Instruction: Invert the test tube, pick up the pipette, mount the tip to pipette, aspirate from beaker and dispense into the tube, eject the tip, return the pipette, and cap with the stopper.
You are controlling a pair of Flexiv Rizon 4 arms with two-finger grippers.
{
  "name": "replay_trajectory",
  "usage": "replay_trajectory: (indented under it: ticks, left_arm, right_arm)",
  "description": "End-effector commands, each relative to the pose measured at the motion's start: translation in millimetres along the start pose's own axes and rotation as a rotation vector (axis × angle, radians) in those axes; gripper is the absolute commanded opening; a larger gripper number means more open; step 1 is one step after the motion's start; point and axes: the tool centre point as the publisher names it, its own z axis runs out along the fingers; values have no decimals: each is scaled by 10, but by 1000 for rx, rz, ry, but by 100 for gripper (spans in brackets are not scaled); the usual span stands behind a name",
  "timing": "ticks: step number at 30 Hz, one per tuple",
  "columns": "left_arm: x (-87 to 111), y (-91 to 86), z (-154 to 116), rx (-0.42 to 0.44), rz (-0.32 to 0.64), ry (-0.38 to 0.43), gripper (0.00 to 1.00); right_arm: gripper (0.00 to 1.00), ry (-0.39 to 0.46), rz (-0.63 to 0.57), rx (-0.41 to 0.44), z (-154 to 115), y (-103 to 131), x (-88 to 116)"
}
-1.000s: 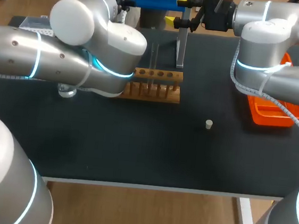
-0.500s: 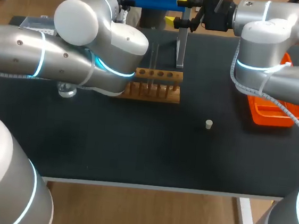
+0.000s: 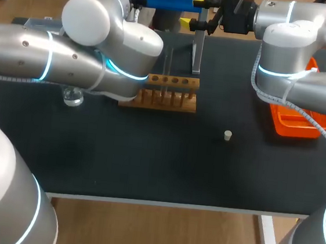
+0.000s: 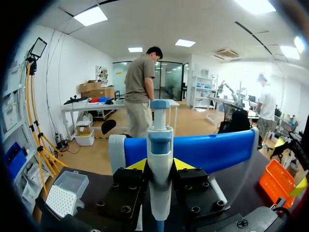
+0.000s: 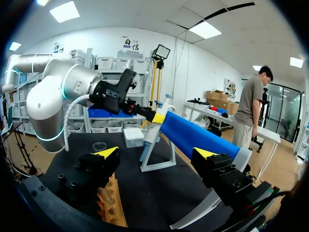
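Clamping the pipette [image 4: 159, 159] from both sides, the left tool [image 4: 159, 166] presses its yellow tips on the white body just below the blue collar. That hold leaves the plunger free above and the nozzle free below for seating a tip. The pipette leans at the head of its white stand [image 5: 159, 166], so I judge the return is in hand and the release not yet done.

The right tool [image 5: 157, 153] is released, its fingers spread wide and empty. The stand is ahead of it and untouched, so this arm is probably parked out of the way.

On the tabletop [image 3: 147, 161], the wooden rack [image 3: 169, 92] sits at seven o'clock from the stand. What looks like the test tube [image 3: 169, 61] is upright in it, though I cannot tell which end is up. The beaker [image 3: 72, 96] is at nine o'clock from the rack, partly under the left arm. The stopper [image 3: 227, 136] lies loose at four o'clock, waiting for the capping step. The orange tray [image 3: 300, 122] at three o'clock likely takes the ejected tip. The tip box [image 5: 134, 137] stands well to the left of the stand.
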Motion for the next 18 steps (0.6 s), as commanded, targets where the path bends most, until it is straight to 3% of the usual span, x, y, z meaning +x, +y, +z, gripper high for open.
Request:
replay_trajectory:
  ticks: [1, 18]
  left_arm:
    - [-1, -35, 33, -12, 1, -3, 0]
    - [-36, -14, 107, -47, 2, -5, 0]
  right_arm:
    - [100, 0, 0, -2, 9, -7, -7]
    - [100, 0, 0, -2, 9, -7, -7]
